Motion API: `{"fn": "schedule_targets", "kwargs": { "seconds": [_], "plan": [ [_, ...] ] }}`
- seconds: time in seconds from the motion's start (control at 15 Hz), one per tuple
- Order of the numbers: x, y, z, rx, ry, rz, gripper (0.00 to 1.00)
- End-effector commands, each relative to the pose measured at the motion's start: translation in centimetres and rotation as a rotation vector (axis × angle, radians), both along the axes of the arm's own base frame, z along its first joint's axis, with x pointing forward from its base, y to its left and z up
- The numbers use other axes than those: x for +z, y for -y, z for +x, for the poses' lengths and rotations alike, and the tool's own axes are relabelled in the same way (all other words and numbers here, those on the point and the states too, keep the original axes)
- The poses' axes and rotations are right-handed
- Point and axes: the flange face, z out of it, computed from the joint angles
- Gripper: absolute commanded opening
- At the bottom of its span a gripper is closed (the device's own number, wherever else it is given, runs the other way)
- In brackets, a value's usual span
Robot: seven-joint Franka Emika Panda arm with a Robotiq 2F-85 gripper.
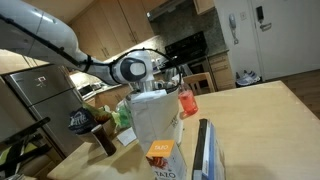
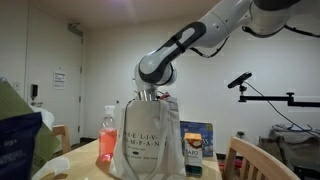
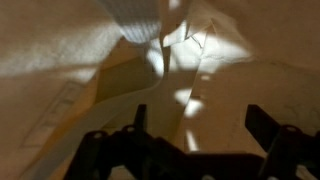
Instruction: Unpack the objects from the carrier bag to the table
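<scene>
— Found the cloth bag (image 1: 152, 115)?
— Yes. Stands upright on the table (image 1: 262, 118), just beside a red bottle (image 1: 186, 100), near an orange box (image 1: 160, 155)
— And the gripper (image 3: 200, 118)?
— Hangs down inside the bag's mouth, jaws spread wide apart, holding nothing
— Which step, then?
— Probably reaching in for an item, with nothing gripped yet. Next, likely: sink deeper, centre over something solid, close, then lift straight up without snagging the cloth walls
— Any contents seen?
— None. Only creased cloth and shadow in the wrist view, too dim to pick out an item. In both exterior views, fingertips hidden behind the bag wall
</scene>
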Motion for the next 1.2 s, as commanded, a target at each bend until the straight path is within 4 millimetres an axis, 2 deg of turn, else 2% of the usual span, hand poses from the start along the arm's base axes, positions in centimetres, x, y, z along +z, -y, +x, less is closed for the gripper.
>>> {"fn": "schedule_targets", "kwargs": {
  "seconds": [0.0, 0.8, 1.13],
  "plan": [
    [1.8, -0.4, 0.8, 0.016, 0.012, -0.025, 1.00],
    [5.0, -0.8, 4.3, 0.088, 0.179, -0.073, 1.00],
    [5.3, -1.1, 5.3, 0.100, 0.256, -0.061, 1.00]
  ]
}}
